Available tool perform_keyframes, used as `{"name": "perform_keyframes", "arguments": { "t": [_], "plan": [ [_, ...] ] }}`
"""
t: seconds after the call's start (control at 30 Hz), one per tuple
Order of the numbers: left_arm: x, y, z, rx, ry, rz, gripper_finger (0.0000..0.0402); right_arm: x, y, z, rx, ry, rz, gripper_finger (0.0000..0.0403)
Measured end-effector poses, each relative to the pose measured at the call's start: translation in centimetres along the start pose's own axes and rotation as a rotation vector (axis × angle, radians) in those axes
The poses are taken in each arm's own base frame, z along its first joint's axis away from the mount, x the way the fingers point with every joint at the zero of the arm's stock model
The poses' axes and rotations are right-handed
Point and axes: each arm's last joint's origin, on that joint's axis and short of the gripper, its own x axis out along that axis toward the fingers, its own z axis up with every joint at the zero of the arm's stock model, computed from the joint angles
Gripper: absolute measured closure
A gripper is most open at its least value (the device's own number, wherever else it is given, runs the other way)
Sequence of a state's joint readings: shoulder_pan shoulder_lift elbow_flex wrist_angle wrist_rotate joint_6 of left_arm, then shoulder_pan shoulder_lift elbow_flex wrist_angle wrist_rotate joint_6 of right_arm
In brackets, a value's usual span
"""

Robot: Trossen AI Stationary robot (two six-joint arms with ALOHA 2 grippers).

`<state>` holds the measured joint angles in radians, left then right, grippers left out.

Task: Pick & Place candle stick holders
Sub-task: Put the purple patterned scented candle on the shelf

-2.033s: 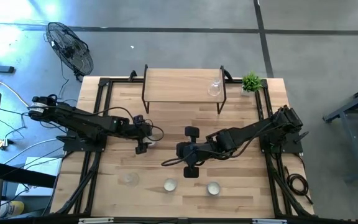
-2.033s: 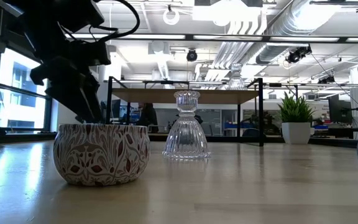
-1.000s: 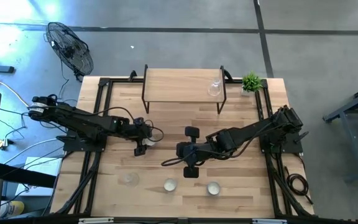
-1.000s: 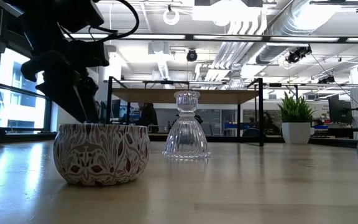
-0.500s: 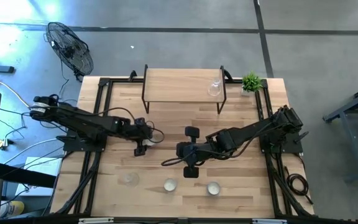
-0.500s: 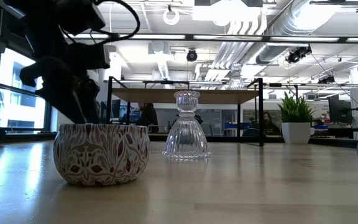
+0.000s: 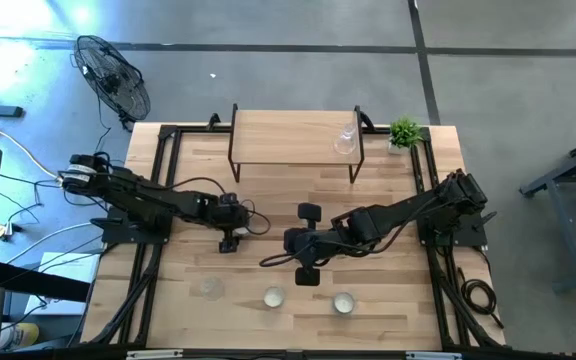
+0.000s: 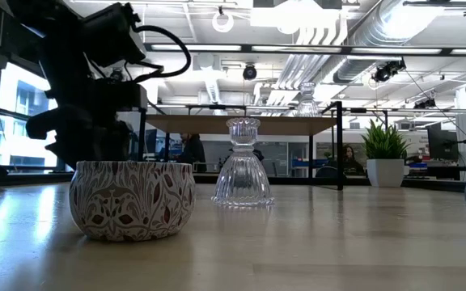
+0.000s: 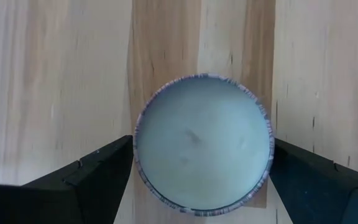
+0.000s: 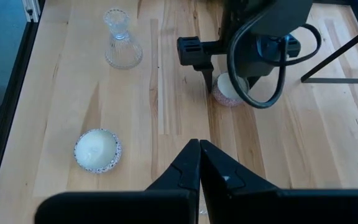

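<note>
Wood tabletop point(image 7: 388, 290). Left hand point(image 9: 201, 180) is down at centre-left, spread wide, one finger point(image 9: 98, 177) on each side of a tealight cup point(image 9: 204, 142); contact not discernible. Right hand point(image 10: 199, 163) hovers mid-table, fingers pressed together, empty. Near edge: glass holder point(image 7: 209, 288), two more cups point(image 7: 273, 297). Another glass holder point(image 7: 345, 141) on the far shelf point(image 7: 278, 140).

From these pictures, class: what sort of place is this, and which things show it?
Probably an industrial lab or workshop: bare ducts run under the ceiling, the floor is plain concrete with a fan on it, and two robot arms are mounted at a wooden table.
</note>
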<state>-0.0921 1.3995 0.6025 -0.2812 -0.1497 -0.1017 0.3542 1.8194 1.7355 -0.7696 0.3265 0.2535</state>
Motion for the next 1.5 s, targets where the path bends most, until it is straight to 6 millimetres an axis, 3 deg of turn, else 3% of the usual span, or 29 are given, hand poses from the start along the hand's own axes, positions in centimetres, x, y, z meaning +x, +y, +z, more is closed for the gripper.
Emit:
{"name": "perform_keyframes", "arguments": {
  "t": [1.2, 1.5],
  "plan": [
    [0.0, -0.01, 0.04, 0.014, -0.004, -0.004, 0.0053, 0.02, -0.01, 0.0, 0.0, 0.0, -0.004, 0.0402],
    [-0.04, -0.09, 0.82, 0.005, -0.082, -0.011, 0.0053, 0.01, 0.0, -0.01, 0.0, 0.0, -0.004, 0.0402]
  ]
}}
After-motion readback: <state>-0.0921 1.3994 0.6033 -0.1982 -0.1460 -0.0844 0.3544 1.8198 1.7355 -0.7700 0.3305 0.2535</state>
